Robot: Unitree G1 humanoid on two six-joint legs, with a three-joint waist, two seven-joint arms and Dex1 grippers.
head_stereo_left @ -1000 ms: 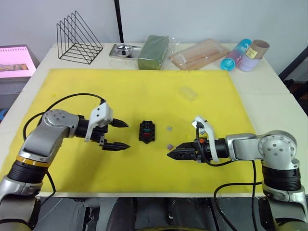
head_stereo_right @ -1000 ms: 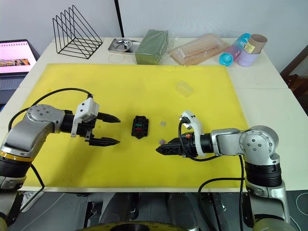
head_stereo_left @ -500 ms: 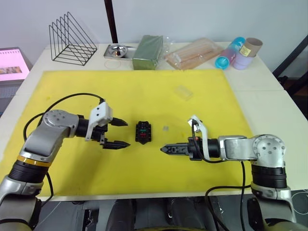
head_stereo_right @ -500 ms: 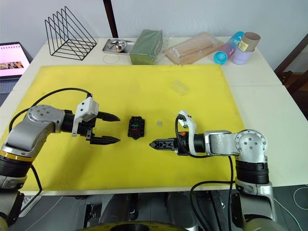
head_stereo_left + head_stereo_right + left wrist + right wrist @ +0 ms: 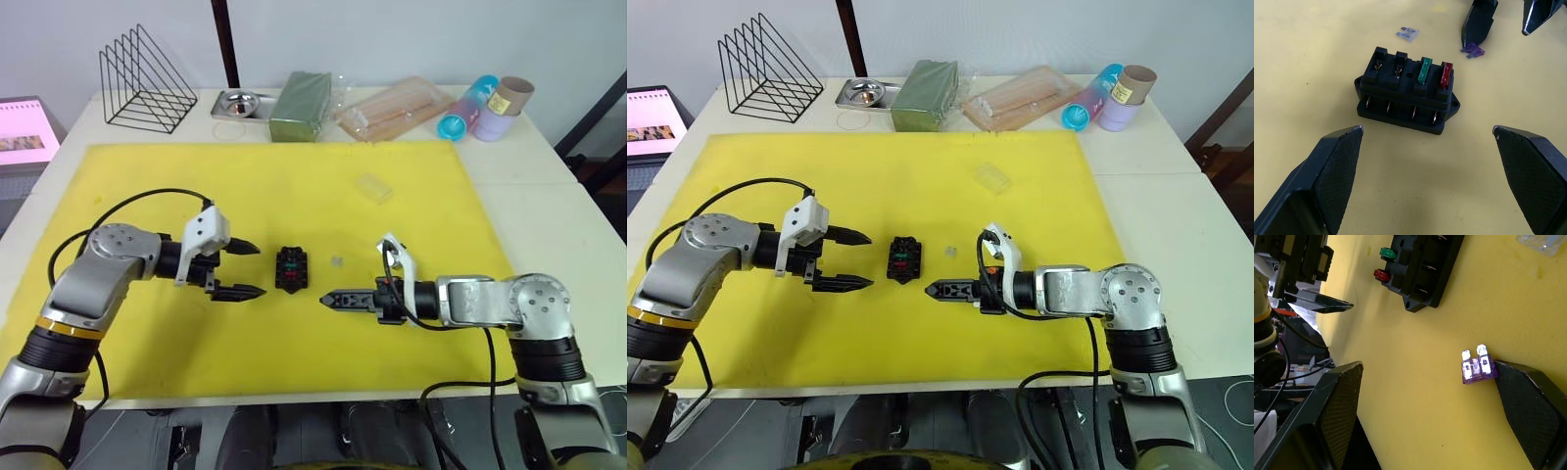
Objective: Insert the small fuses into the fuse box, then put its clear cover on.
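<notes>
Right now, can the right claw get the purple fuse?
Probably yes. The right claw is open, the purple fuse lies flat on the mat against one finger, and nothing blocks it.

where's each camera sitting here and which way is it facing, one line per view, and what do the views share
Left and right eye views: on the head, looking forward and down at the yellow mat; both arms show, left gripper and right gripper flanking the fuse box.
Left wrist view: along its open fingers at the fuse box.
Right wrist view: along its open fingers; a purple fuse touches one.
Shared: both wrist views show the fuse box with its green fuse and red fuse seated.
</notes>
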